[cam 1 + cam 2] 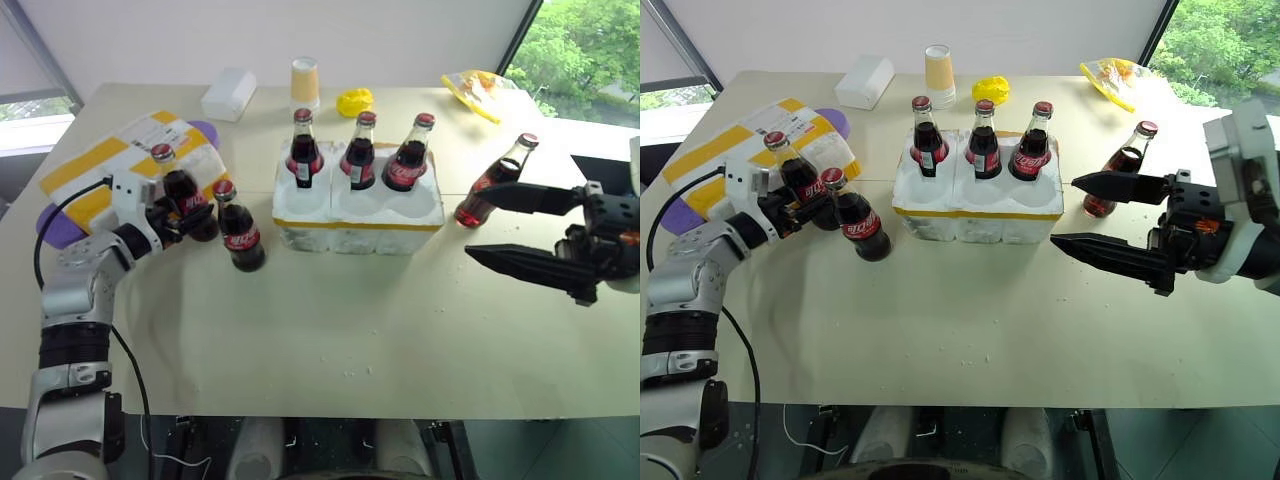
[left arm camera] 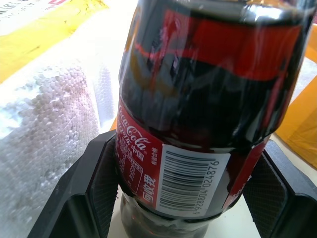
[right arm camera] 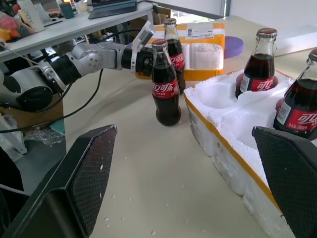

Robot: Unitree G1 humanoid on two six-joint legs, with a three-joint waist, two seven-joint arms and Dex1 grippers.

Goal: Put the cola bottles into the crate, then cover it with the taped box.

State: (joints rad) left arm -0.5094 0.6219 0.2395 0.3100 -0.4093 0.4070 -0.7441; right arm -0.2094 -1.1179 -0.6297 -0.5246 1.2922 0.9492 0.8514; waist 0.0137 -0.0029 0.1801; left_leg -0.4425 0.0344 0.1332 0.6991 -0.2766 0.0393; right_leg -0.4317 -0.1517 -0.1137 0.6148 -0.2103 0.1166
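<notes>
The left gripper (image 1: 188, 212) clasps a cola bottle (image 1: 181, 193) beside the taped box (image 1: 95, 168), the lift to the half-filled crate (image 1: 357, 225) pending, while the right gripper (image 1: 1082, 214) hangs open.

1. Bright, even daylight fills the head views; it comes from the windows at the far corners, where green foliage shows beyond the glass.
2. Shadows on the pale beige tabletop (image 1: 330, 310) are soft – a faint dark patch lies under the left arm and beside the white styrofoam crate with a yellow tape band (image 1: 355, 225).
3. The upper right corner by the window is washed out to near white.
4. In the left wrist view the dark glass cola bottle with a red label (image 2: 208, 114), between the left gripper's black fingers (image 2: 89, 193), carries streaky reflections – its barcode is sharp, the styrofoam behind it is soft.
5. The right wrist view is clear; background benches are slightly hazy.
</notes>
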